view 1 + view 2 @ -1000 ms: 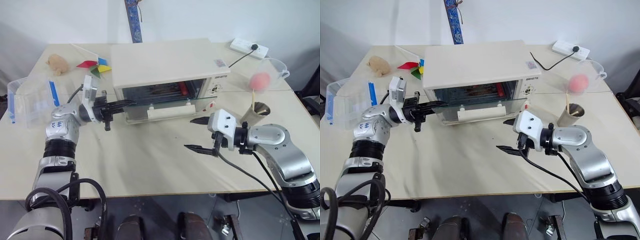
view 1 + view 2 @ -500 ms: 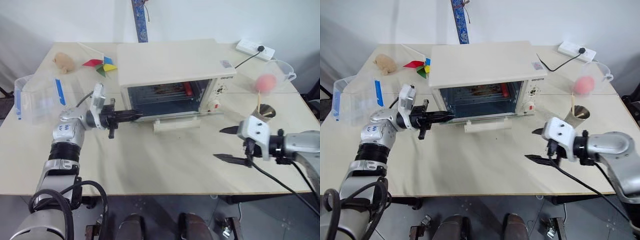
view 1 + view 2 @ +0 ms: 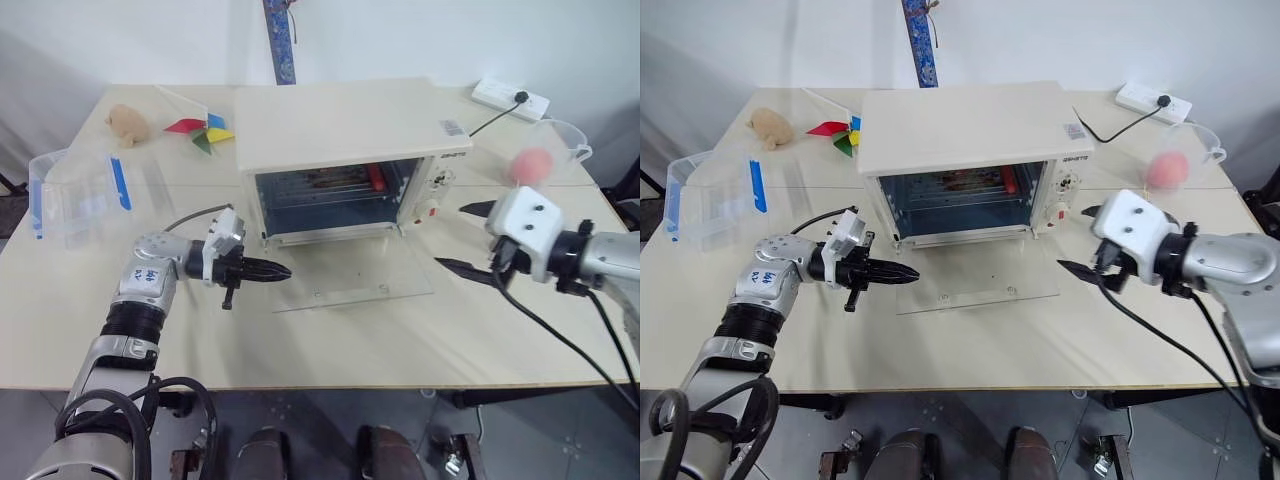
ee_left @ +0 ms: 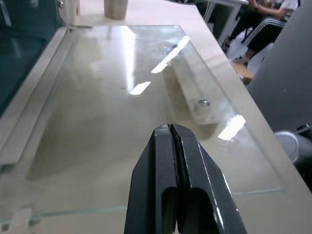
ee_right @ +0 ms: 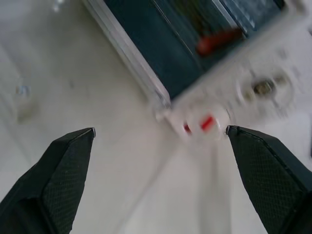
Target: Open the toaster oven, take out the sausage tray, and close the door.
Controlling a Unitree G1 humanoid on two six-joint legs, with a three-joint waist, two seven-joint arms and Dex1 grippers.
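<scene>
one toaster oven (image 3: pixel 345 125), one sausage (image 3: pixel 375 177), two end effectors (image 3: pixel 277 270)

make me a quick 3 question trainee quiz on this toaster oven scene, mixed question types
1. True or false: the door of the toaster oven lies folded down flat on the table.
2. Which tool has its fingers pressed together? A) left tool B) right tool
3. Fill in: the red sausage is still ____ the oven.

Key
1. True; the glass pane rests flat in front of the opening.
2. A; the right tool's fingers stand wide apart.
3. inside; the sausage tray has not been pulled out yet.
</scene>
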